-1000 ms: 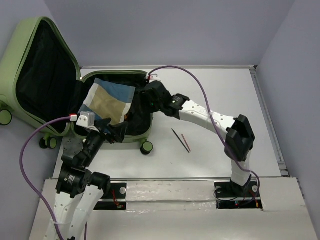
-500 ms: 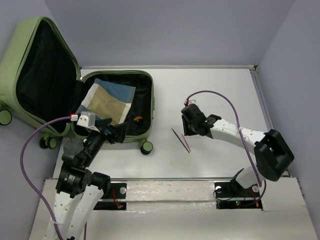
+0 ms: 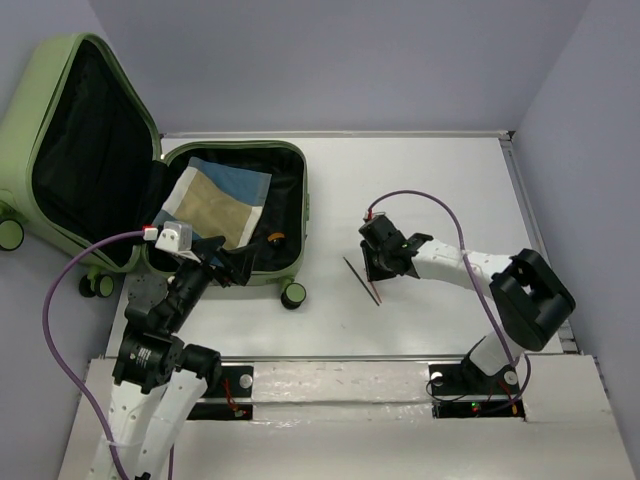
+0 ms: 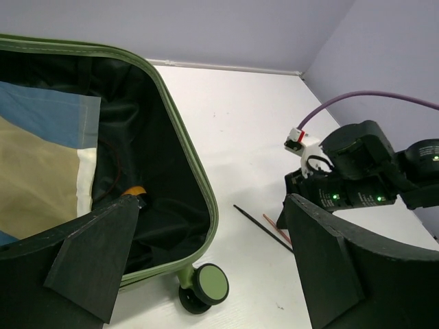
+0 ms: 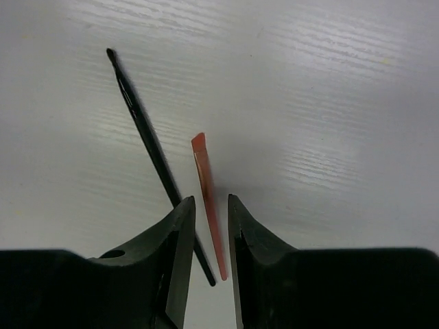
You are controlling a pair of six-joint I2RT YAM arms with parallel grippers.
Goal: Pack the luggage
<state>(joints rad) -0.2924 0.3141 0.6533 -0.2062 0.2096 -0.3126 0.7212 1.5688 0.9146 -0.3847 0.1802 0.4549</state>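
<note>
Right jaws hover low over the bench [image 3: 430, 180], parted by a narrow gap, with their fingertips [image 5: 180, 226] on either side of a thin red stick [image 5: 206, 185] that lies flat between them; they are not clamped on it. A longer black stick [image 5: 147, 137] lies just at its 9 o'clock in the right wrist view, slanted, and passes under one fingertip. Left jaws are spread wide and hold nothing, poised above the near rim of the luggage [image 3: 28, 120].

The luggage sits at about 10 o'clock on the bench in the top view, well apart from the sticks, which lie at its 4 o'clock. It is a pale green hard shell with rounded corners, lying open. Its lid stands tilted back at 10 o'clock, past the bench edge, and its base lies flat. Both halves are lined in black fabric. A folded blue and tan cloth [image 3: 215, 200] fills the left of the base, and a small orange item [image 3: 276, 238] lies at the cloth's 4 o'clock on the lining. A black-and-green caster wheel [image 3: 293, 294] juts from the near right corner.
</note>
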